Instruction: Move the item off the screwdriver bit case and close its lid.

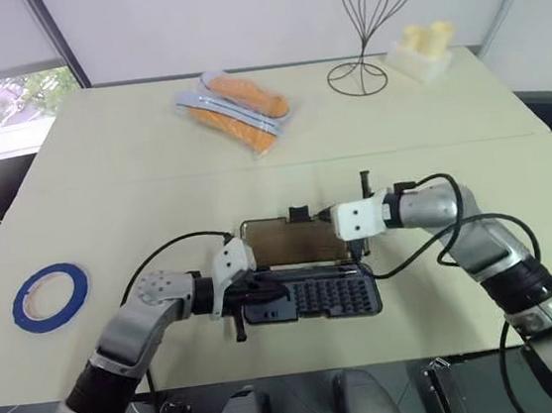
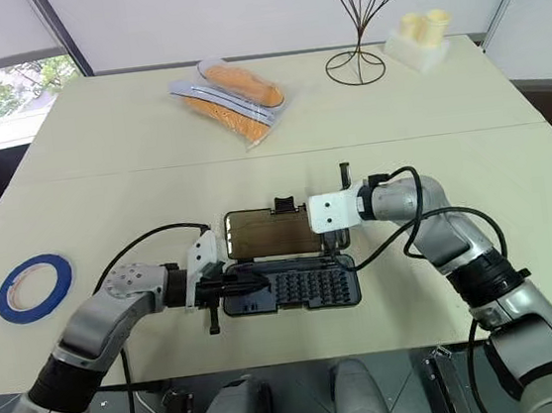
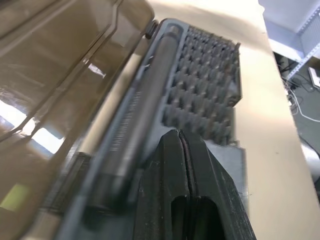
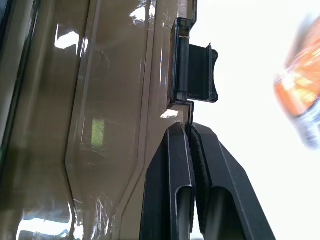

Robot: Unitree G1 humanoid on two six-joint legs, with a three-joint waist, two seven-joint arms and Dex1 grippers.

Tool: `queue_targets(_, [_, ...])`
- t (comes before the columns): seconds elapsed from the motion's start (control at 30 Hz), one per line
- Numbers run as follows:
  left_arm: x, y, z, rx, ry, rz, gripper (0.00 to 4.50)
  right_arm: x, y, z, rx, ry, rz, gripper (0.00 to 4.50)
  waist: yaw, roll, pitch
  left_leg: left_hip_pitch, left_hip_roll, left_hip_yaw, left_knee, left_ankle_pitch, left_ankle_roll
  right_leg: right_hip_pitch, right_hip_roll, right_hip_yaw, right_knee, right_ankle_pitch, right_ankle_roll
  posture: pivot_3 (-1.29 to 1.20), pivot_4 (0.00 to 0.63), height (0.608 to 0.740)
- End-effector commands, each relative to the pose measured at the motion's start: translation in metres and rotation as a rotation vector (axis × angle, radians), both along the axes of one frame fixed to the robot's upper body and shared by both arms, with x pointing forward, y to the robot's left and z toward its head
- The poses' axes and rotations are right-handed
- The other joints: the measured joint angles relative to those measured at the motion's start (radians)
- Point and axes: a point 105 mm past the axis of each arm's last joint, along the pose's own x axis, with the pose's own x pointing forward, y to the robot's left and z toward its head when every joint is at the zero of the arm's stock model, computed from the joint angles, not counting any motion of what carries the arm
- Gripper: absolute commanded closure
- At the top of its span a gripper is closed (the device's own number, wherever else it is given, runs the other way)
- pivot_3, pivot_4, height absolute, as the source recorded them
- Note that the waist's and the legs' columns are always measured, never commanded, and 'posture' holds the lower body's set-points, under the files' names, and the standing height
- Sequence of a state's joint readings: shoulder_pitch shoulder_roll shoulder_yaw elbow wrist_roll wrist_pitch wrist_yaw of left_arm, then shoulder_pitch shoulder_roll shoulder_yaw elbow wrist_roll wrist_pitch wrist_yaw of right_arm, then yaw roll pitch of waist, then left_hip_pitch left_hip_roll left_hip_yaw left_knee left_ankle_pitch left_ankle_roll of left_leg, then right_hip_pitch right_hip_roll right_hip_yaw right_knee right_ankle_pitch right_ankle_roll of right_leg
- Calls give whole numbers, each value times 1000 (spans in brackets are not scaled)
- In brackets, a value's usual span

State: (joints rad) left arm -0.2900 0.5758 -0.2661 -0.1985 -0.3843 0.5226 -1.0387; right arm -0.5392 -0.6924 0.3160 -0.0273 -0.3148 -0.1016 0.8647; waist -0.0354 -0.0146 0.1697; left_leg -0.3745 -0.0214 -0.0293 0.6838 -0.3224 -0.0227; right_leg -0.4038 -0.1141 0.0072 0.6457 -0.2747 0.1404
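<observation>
Lid-closing is the step in hand, judging by how things lie: the screwdriver bit case sits open near the front edge of the table, its dark tray of bits toward the robot and the smoky-brown lid folded back flat on the far side, latch tab on its far edge. Nothing rests on the case now; the clear bag of orange things lies well apart toward the far side, so the first half of the task looks done. The right gripper has its fingers pressed together on the lid's free edge just beside the latch tab, seemingly to lift that edge. The left gripper is likewise pressed together but empty, its tips resting on or just above the left end of the tray beside the long dark driver handle, probably to pin the case. The next move calls for the right fingertips to lift the free edge and swing the lid over its hinge toward the robot, while the left holds the tray steady and then clears before the lid comes down.
</observation>
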Motion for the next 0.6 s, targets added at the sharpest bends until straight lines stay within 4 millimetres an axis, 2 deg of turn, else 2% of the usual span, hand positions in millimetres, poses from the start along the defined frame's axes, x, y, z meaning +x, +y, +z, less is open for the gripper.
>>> queue_targets(0.03, [11, 3, 15, -44, -40, 42, 4500, -8, 9, 14, 4, -119, 41, 4453, 0, 0, 0, 0, 0, 0, 0, 0, 0, 0, 0, 0, 0, 0, 0, 0, 150, 740])
queue_targets(0.17, [23, 6, 27, -94, -52, 91, 4500, -10, 12, 15, 7, -162, 42, 4453, 0, 0, 0, 0, 0, 0, 0, 0, 0, 0, 0, 0, 0, 0, 0, 0, 150, 740])
queue_targets(0.4, [38, 5, 68, -197, -113, 120, 4500, -7, 10, 14, -2, -177, 29, 4453, 1, 0, 0, 0, 0, 0, 0, 0, 0, 0, 0, 0, 0, 0, 0, 0, 150, 740])
queue_targets(0.5, [37, 3, 107, -291, -158, 89, 4500, -7, 10, 11, -9, -174, 33, 4453, 1, -1, 0, 0, 0, 0, 0, 0, 0, 0, 0, 0, 0, 0, 0, 0, 150, 740])
queue_targets(0.6, [46, 9, 132, -364, -183, 136, 4500, -6, 10, 10, -8, -170, 28, 4453, 1, -1, 0, 0, 0, 0, 0, 0, 0, 0, 0, 0, 0, 0, 0, 0, 150, 740])
